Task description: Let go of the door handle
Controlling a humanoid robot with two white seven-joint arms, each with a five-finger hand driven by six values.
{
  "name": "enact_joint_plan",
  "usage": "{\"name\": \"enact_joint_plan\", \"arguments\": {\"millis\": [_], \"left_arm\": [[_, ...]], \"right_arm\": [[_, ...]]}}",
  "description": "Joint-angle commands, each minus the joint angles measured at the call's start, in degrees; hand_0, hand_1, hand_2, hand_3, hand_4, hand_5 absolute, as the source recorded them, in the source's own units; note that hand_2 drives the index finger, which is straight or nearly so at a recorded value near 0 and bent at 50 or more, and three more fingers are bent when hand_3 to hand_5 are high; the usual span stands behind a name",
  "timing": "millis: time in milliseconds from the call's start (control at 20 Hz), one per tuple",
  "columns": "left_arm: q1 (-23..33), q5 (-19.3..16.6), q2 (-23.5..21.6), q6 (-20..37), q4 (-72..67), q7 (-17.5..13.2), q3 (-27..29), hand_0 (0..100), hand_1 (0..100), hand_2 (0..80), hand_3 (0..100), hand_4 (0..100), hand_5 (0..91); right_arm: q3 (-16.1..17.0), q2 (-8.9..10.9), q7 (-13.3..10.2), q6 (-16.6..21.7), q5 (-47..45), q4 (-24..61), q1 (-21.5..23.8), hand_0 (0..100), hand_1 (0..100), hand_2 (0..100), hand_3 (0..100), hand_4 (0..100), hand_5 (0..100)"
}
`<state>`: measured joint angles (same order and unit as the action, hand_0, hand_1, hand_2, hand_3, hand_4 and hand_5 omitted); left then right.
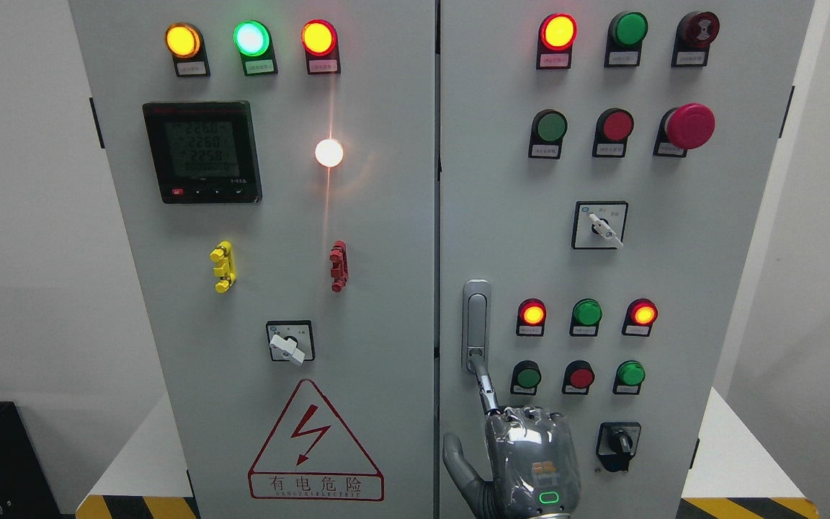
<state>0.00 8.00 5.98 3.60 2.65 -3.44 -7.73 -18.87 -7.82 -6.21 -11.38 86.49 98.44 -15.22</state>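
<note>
There is one view, from the robot's head. It looks straight ahead at the front of the big grey cabinet (386, 216) and stands close to it. The cabinet fills most of the view, and its top and bottom are cut off.

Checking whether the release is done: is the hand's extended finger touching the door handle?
Touching. In the head view, the right hand has one finger stretched up, its tip meeting the lower end of the door handle with no visible gap.

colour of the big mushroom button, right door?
Magenta-red mushroom button, clearest in the head view.
</note>
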Motion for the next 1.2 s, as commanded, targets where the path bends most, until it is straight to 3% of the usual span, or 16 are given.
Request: {"name": "enact_joint_plan", "arguments": {"millis": [0, 1152], "left_arm": [[-1.93, 0.0, 0.0, 0.0, -0.01, 0.01, 0.0, 12, 56, 0.0, 0, 0, 0.0], [-1.93, 0.0, 0.0, 0.0, -0.02, 0.01, 0.0, 12, 56, 0.0, 0, 0, 0.0]], "right_arm": [[-0.11, 0.0, 0.06, 0.04, 0.0, -0.09, 0.28, 51, 28, 1, 100, 100, 100], [-0.11, 0.0, 0.06, 0.04, 0.09, 0.35, 0.98, 51, 28, 2, 100, 100, 100]]}}
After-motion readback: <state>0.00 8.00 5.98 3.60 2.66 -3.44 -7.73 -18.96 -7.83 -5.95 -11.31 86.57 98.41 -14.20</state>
